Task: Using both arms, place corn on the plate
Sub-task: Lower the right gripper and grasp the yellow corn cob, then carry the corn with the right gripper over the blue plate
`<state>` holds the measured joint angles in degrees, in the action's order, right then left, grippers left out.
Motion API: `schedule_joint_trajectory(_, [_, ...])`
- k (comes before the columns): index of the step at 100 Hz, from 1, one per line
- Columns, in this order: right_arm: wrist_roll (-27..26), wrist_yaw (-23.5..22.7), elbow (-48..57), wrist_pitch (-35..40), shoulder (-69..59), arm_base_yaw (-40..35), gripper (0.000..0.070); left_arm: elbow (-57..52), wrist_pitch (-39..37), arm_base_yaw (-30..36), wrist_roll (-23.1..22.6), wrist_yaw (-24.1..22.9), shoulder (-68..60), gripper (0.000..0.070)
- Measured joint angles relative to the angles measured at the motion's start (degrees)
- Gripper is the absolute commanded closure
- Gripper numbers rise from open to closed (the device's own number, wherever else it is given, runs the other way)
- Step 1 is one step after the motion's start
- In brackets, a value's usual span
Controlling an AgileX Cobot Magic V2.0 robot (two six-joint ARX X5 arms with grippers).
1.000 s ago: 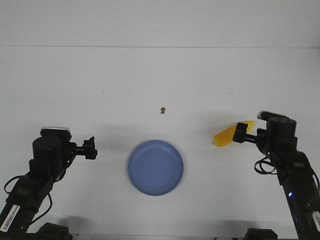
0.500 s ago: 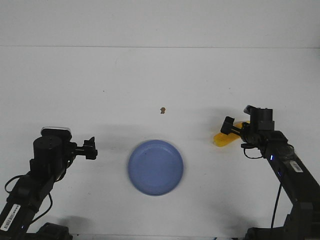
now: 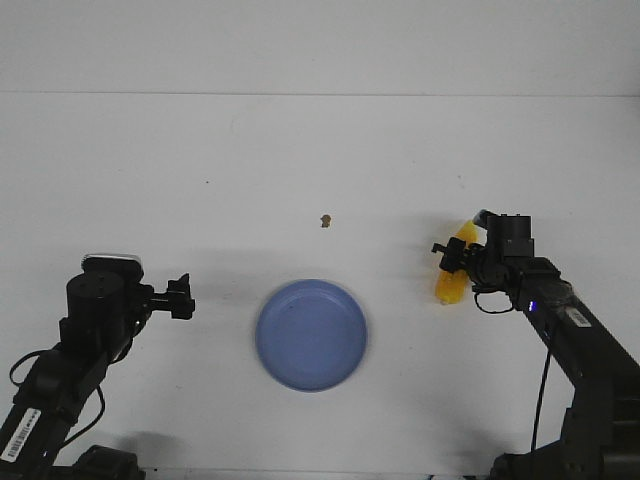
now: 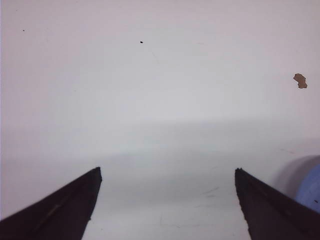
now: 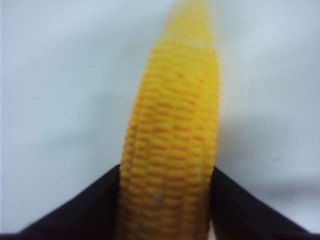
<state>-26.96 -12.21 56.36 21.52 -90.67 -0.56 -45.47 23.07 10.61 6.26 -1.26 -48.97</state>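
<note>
The yellow-orange corn (image 3: 452,283) sits right of the plate, its tapered tip pointing away from my right gripper in the wrist view. My right gripper (image 3: 451,256) is closing on the corn (image 5: 172,140), with its black fingers (image 5: 95,205) on either side of its thick end. The periwinkle-blue plate (image 3: 270,335) lies empty at the front centre of the white table. My left gripper (image 3: 183,297) hangs open left of the plate, nothing between its fingers (image 4: 75,200). In the left wrist view, an edge of the plate (image 4: 312,190) shows to one side.
A tiny brown speck (image 3: 325,220) lies on the white table beyond the plate; it also shows in the left wrist view as a brown speck (image 4: 300,80). The table's far edge meets a white wall (image 3: 320,45).
My right arm has reached forward and left to the corn and is closing on it; the corn has turned from lying slantwise to nearly end-on. The left arm has not moved.
</note>
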Motion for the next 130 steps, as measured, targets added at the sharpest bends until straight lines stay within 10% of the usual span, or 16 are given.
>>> schedule_joint_trajectory(61, [1.6, -0.8, 0.1, 0.7, 13.6, -28.6, 0.0452, 0.0, 0.0, 0.0, 0.0, 0.0, 0.0, 0.0155])
schedule_joint_trajectory(80, [1.7, 6.5, 0.1, 0.2, 10.8, -37.9, 0.0386, 0.0, 0.0, 0.0, 0.0, 0.0, 0.0, 0.0155])
schedule_joint_trajectory(130, [1.7, 7.9, 0.1, -0.2, 4.7, -41.3, 0.0103, 0.0, 0.1, 0.0, 0.0, 0.0, 0.0, 0.0156])
